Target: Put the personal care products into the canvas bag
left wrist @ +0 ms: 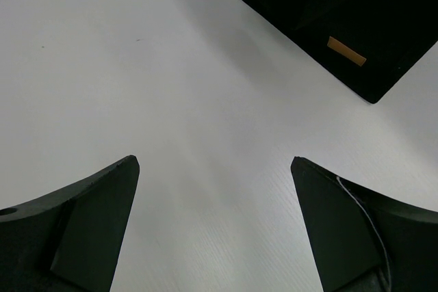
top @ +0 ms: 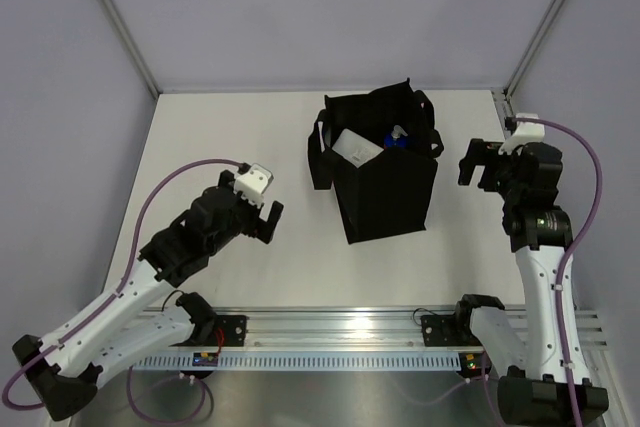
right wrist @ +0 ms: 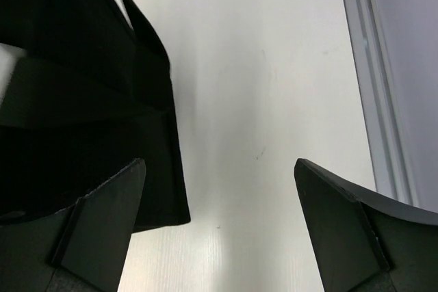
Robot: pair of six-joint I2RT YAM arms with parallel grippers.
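The canvas bag (top: 385, 187) is a black boxy tote standing upright mid-table with its mouth open. Inside it I see a flat white bottle (top: 355, 147) and a blue bottle (top: 397, 139); other personal care products are hidden in it or out of view. My left gripper (top: 270, 224) hovers open to the left of the bag, over bare table, with nothing between its fingers. In the left wrist view the bag (left wrist: 321, 11) lies ahead to the right of the gripper (left wrist: 214, 169). My right gripper (top: 472, 167) stands open just right of the bag (right wrist: 82, 87), empty (right wrist: 219, 169).
White table (top: 230, 137) with grey walls on three sides. A metal rail (right wrist: 373, 80) runs along the table's right edge. An orange tag (left wrist: 345, 51) sits on the bag's side. The arms' mounting rail (top: 330, 332) spans the near edge.
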